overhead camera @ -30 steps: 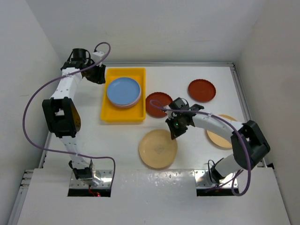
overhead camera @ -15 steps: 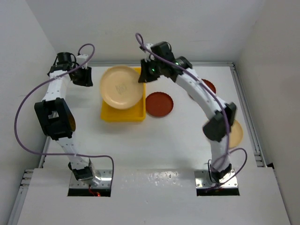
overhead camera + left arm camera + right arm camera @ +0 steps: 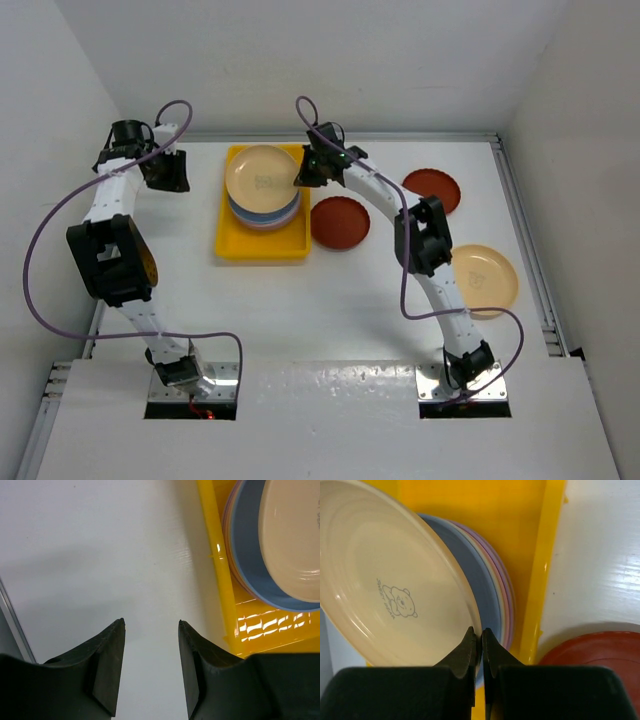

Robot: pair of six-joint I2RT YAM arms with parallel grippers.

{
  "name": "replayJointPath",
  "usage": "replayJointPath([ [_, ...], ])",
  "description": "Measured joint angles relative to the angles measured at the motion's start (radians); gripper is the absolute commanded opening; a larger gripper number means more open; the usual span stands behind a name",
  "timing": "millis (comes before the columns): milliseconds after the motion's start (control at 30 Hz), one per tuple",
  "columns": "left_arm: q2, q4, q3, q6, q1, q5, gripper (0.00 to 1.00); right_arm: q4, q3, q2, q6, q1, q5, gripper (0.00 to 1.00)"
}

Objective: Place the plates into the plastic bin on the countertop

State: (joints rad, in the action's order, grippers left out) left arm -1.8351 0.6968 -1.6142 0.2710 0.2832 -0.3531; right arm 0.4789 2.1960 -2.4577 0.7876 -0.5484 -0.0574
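The yellow plastic bin holds a stack of plates with the blue plate near the top. My right gripper is shut on the rim of a tan-yellow plate and holds it tilted just above the stack; this plate bears a small bear print. Under it the blue plate and lilac and pink rims show. My left gripper is open and empty over the white countertop, left of the bin. Two dark red plates and another tan-yellow plate lie on the countertop.
White walls close the left, back and right sides. A metal rail runs along the right edge. A dark red plate lies close to the bin's right wall.
My right arm picked the tan-yellow plate off the table front, carried it over the bin, and has now lowered it closer to the stack. My left gripper drew back a little leftward.
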Motion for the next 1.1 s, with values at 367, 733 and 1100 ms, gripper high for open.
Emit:
replayJointPath([
  [367, 0.000, -0.016, 0.032, -0.011, 0.007, -0.006, 0.50, -0.044, -0.008, -0.005, 0.043, -0.023, 0.034, 0.11],
  [733, 0.000, -0.017, 0.033, -0.011, 0.017, -0.006, 0.50, -0.041, -0.018, -0.007, -0.014, -0.045, 0.063, 0.31],
  [1100, 0.000, -0.018, 0.016, -0.010, 0.019, -0.006, 0.50, -0.035, -0.106, 0.047, -0.095, -0.052, 0.121, 0.35],
])
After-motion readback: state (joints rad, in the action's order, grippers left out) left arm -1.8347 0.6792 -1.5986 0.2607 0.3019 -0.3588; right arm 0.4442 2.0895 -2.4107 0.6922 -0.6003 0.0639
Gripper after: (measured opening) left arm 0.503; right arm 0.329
